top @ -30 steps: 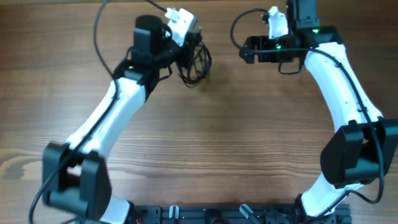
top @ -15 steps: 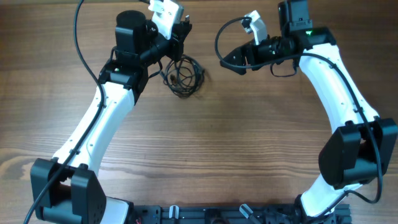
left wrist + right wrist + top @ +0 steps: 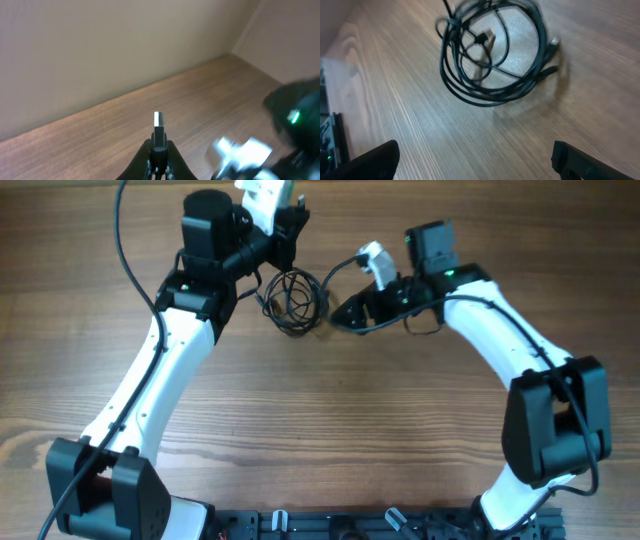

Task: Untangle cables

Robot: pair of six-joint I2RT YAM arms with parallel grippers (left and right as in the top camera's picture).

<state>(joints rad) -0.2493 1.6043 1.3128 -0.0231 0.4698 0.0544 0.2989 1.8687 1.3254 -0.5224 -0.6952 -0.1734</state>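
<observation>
- Our left gripper point(image 3: 159, 150) is pinched tight on a plug end point(image 3: 158, 122), whose silver tip stands up past the fingers. Our right gripper point(image 3: 475, 162) is spread wide with nothing between its fingers.
- The cables point(image 3: 296, 300) form a small wound coil at the upper centre of the overhead frame. They sit just below the left gripper point(image 3: 288, 222) and just left of the right gripper point(image 3: 345, 313), on or just above the wooden table point(image 3: 320, 430).
- We think pulling the held plug away while the loops are wound through each other could cinch them into a tighter knot, or drag the whole coil along.
- The plug is small and is held only by its body, so a sharp tug could slip it out of the pinch.
- If the right gripper closes on several strands at once, it would pin the bundle rather than free a single loop.
- Only the left wrist view shows the pinch itself. Overhead, the plug's tip shows past the fingers.
- Only the right wrist view shows the coil point(image 3: 495, 55) strand by strand, with overlapping loops, small connectors inside, and one strand leaving the top of the frame.
- Only the overhead view shows both arms and the coil together. We cannot tell from any view whether the coil is lying on the table or hanging.
</observation>
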